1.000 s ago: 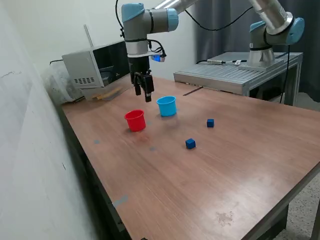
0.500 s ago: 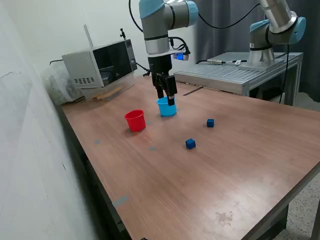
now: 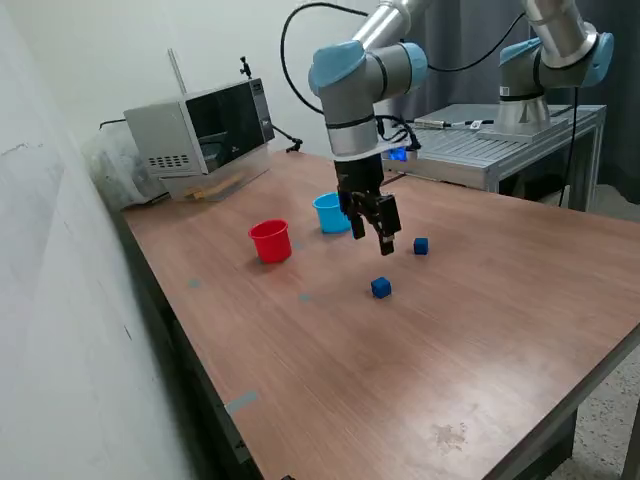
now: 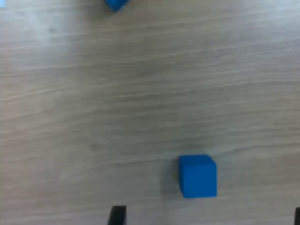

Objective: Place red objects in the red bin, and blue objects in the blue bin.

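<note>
My gripper [image 3: 385, 238] hangs open and empty above the table, between the light blue cup [image 3: 331, 213] and two dark blue cubes, one [image 3: 381, 288] nearer the front and one [image 3: 421, 245] toward the exterior view's right. The red cup [image 3: 270, 241] stands to the exterior view's left of the blue cup. In the wrist view one blue cube [image 4: 197, 176] lies on the wood just ahead of my spread fingertips [image 4: 117, 214], and a second blue cube [image 4: 116, 3] shows at the frame edge. No red cubes are in view.
A grey microwave-like box [image 3: 195, 125] stands at the back on the exterior view's left. A second arm [image 3: 550, 60] stands on a grey metal platform [image 3: 470, 150] at the back right. The table's front edge [image 3: 420, 470] is near.
My gripper has moved from above the red cup, past the blue cup, toward the exterior view's right and lower, nearer the blue cubes. Cups and cubes have not moved.
</note>
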`<state>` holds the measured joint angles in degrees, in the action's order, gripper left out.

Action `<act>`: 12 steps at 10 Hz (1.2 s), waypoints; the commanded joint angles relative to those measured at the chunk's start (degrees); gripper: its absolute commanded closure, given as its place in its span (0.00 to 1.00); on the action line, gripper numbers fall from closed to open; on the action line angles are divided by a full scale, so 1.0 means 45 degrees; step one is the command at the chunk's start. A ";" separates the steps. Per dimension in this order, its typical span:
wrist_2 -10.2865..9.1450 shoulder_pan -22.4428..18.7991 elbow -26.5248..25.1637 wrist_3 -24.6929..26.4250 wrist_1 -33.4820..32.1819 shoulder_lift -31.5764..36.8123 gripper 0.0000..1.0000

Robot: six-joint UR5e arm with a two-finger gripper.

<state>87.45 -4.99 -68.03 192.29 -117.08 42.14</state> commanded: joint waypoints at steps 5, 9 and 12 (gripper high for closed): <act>-0.0019 -0.0199 0.0117 -0.0017 -0.0719 -0.1357 0.00; 0.0020 -0.0218 0.0625 -0.0017 -0.0779 -0.1494 0.00; 0.0078 -0.0218 0.0567 -0.0017 -0.0720 -0.1494 1.00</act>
<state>87.60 -5.97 -65.51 192.22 -120.49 35.46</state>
